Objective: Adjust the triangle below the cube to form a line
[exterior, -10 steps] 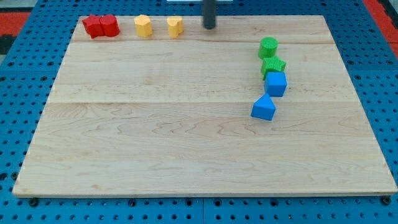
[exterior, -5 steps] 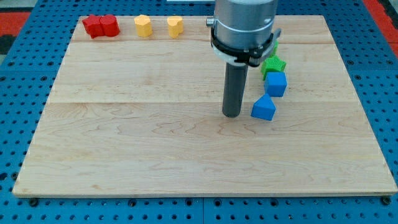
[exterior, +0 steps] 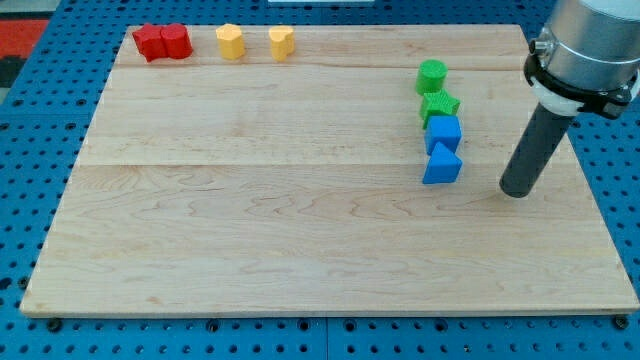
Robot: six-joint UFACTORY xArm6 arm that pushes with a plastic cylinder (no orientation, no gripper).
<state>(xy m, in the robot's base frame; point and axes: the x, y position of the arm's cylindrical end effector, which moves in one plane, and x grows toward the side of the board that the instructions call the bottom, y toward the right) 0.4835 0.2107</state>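
Blue triangle (exterior: 442, 165) lies on the right half of the wooden board (exterior: 250, 230), touching the near edge of the blue cube (exterior: 443, 133) directly behind it. Farther back in the same column sit a green star-shaped block (exterior: 439, 105) and a green cylinder (exterior: 432, 75), each touching or almost touching its neighbour, so the four read as one line running from far to near. The star's exact outline is hard to make out.

My tip (exterior: 515, 191) rests on the board to the right of the triangle and slightly nearer, with a clear gap of bare wood between them; it touches no block. The rod carries no jaws, so it holds nothing. The arm's grey housing above the rod is cut off at the view's top right corner.

Along the far left edge stand two red blocks (exterior: 162, 42), pressed together so their shapes blur, and two yellow blocks (exterior: 231, 41), (exterior: 282, 41), set apart; their shapes are unclear. The board lies on a blue perforated table (exterior: 30, 150), with a red patch (exterior: 28, 35) at far left.
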